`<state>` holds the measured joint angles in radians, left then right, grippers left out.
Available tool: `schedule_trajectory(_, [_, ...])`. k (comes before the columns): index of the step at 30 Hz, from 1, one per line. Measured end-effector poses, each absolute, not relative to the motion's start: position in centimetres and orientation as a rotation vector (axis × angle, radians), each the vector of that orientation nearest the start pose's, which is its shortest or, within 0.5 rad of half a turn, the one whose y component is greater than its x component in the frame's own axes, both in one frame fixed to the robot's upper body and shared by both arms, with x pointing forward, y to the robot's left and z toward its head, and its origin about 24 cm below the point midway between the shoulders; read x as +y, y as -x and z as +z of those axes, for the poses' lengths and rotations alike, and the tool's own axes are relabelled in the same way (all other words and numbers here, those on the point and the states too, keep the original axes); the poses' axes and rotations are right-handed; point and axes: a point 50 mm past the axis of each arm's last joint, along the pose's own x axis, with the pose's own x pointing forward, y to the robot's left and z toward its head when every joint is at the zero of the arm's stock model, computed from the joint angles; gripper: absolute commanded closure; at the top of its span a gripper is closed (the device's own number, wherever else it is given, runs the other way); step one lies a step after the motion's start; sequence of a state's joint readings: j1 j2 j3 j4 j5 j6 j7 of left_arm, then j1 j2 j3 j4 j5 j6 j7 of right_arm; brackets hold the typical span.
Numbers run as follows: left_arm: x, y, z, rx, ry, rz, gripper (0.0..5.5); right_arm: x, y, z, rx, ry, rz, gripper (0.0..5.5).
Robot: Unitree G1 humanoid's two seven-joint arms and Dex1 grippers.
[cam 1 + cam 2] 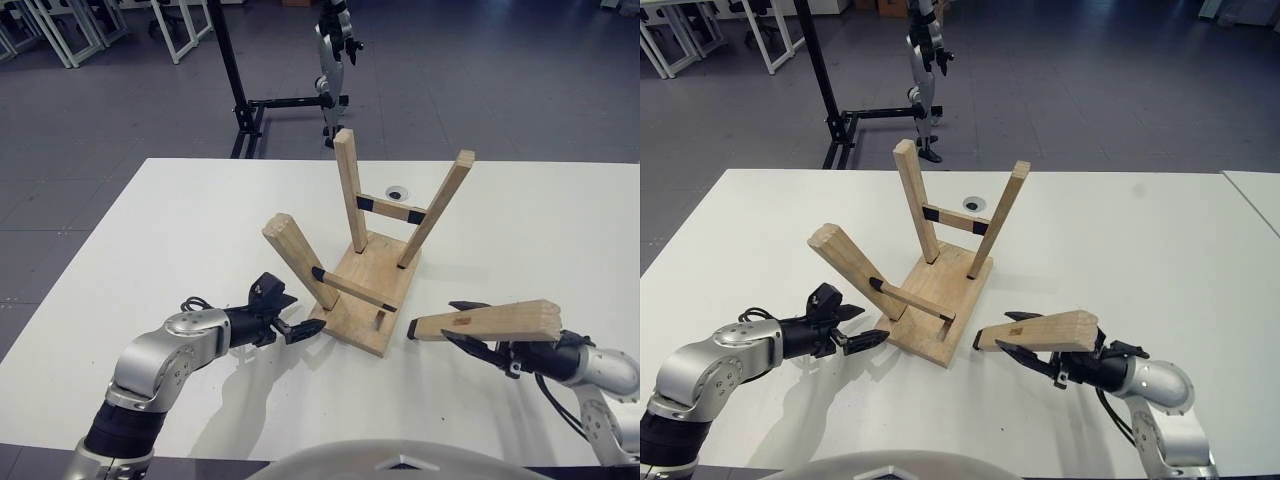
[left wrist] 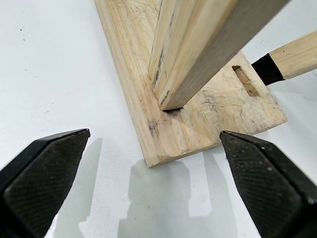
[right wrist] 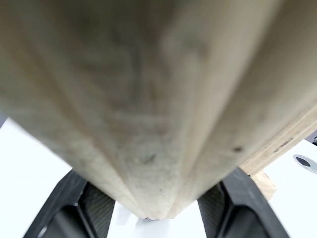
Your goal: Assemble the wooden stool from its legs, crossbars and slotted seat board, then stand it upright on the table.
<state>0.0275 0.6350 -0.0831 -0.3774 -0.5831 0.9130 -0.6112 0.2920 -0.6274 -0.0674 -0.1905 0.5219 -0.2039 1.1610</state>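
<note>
Loose leg (image 1: 505, 320), lower right: rigid, probably light; right end effector (image 1: 462, 325) pinches it; left end effector (image 1: 305, 312) spread beside seat board (image 1: 360, 330).

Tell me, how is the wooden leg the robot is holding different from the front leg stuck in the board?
The held leg lies almost flat; the front leg stands tilted up. The held leg is gripped by the right end effector, off the seat board; the front leg sits in the board, ungripped. A crossbar joins the front leg; the held leg has none. Both are pale wood.
</note>
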Motion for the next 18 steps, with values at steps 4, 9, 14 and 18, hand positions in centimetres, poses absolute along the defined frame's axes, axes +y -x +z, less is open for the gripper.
schedule_trajectory(4, [18.1,-20.5,5.7,0.706,0.055,-0.822,0.64,-21.1,-17.9,9.7,0.015,0.159,1.162,3.47])
schedule_trajectory(9, [18.0,-20.6,5.6,0.706,0.057,-0.82,0.64,-18.8,-18.0,12.2,-0.048,0.121,1.195,3.47])
schedule_trajectory(14, [18.1,-20.6,5.4,0.712,0.055,-0.813,0.64,-17.8,-17.8,12.4,-0.058,0.087,1.198,3.47])
schedule_trajectory(18, [18.1,-20.7,5.4,0.712,0.057,-0.821,0.64,-16.7,-17.6,11.6,-0.052,0.049,1.2,3.47])
